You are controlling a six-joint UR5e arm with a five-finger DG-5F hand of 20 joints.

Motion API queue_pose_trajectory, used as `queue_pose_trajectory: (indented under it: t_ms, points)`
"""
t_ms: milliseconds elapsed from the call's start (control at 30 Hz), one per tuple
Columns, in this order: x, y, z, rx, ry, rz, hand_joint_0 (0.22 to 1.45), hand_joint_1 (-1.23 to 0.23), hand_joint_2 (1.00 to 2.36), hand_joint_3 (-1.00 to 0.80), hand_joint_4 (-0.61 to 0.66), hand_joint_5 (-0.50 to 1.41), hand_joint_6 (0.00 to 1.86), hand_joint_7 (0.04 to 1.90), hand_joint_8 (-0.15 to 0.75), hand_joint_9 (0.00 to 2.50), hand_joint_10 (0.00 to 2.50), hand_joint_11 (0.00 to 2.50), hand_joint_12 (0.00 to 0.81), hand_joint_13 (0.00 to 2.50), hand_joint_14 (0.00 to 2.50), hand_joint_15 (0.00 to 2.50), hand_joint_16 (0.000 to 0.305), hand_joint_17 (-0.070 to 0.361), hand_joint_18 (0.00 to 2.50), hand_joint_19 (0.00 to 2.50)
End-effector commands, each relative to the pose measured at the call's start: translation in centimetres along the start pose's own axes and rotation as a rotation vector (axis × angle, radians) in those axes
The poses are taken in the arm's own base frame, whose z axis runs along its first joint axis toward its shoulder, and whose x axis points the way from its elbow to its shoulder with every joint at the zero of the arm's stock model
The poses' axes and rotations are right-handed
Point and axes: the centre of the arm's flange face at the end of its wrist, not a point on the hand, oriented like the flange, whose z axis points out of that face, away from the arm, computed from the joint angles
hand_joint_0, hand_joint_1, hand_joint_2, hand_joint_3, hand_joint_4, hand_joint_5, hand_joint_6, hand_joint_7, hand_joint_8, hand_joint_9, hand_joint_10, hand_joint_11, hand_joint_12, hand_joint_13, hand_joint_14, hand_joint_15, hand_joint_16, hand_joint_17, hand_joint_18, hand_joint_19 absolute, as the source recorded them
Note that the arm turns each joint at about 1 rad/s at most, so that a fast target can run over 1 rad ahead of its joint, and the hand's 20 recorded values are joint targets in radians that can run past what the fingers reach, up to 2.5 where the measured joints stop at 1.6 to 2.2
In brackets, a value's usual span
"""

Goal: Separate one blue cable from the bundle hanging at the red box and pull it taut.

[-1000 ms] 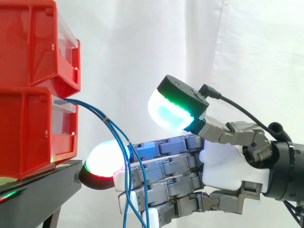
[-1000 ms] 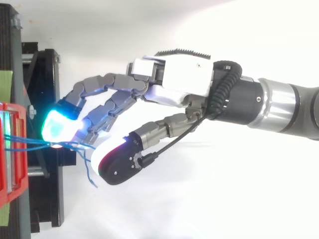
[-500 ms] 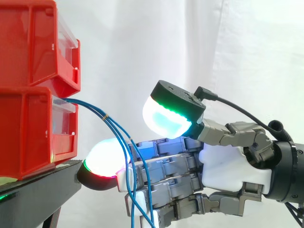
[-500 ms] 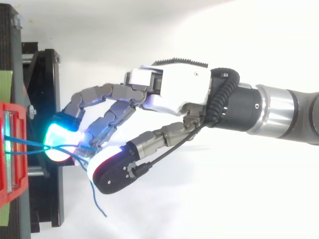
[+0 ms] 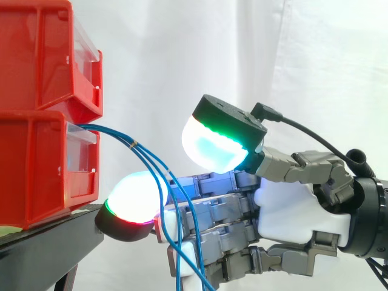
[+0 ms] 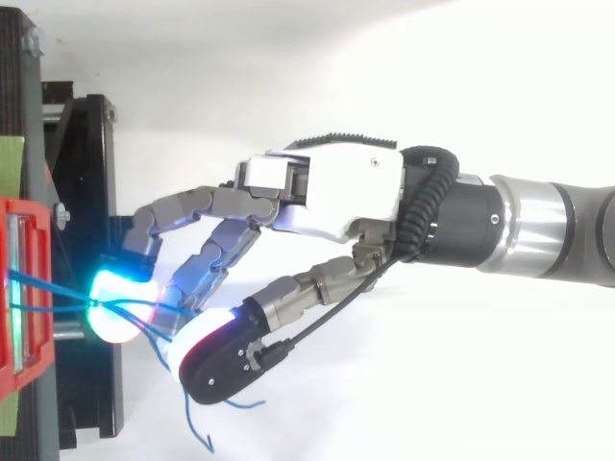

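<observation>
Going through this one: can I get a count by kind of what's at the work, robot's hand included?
Red bins: 2
Blue cables: 3
Black stand: 1
Hand: 1
Total: 7

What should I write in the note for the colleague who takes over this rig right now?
Hand: open, fingers stretched toward the lower red box, thumb raised clear above them.
Blue cables: they leave the box front as one bundle and hang slack across the fingers.
Done: the hand is at the bundle.
Left: single out one cable, pinch it, pull it taut.
</observation>
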Motion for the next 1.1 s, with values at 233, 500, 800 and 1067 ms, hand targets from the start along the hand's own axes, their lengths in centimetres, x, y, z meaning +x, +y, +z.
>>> queue_pose_trajectory:
  t_ms: [233,500,800,1067]
  points:
    - [-0.1,0.1,-0.1,0.017,0.013,0.005,0.68,-0.67,1.01,-0.38,0.34,-0.15,0.5,0.97,0.35,0.99,0.02,0.61,0.385,1.04,0.02,0.54,0.04,0.09,0.87,0.51]
    - [-0.3,2.0,-0.2,0.03,0.011,-0.006,0.69,-0.67,1.01,-0.38,0.34,-0.14,0.5,0.97,0.351,1.0,0.02,0.62,0.384,1.07,0.02,0.58,0.04,0.09,0.88,0.51]
    - [-0.6,3.4,-0.4,0.042,0.009,-0.024,0.71,-0.7,1.01,-0.34,0.32,-0.14,0.5,1.03,0.349,1.01,0.02,0.63,0.387,1.11,0.02,0.61,0.039,0.088,0.9,0.52]
    - [-0.5,3.7,-0.2,0.032,0.006,-0.025,0.7,-0.69,1.01,-0.38,0.32,-0.14,0.5,1.03,0.347,1.02,0.02,0.66,0.382,1.14,0.02,0.64,0.039,0.087,0.9,0.53]
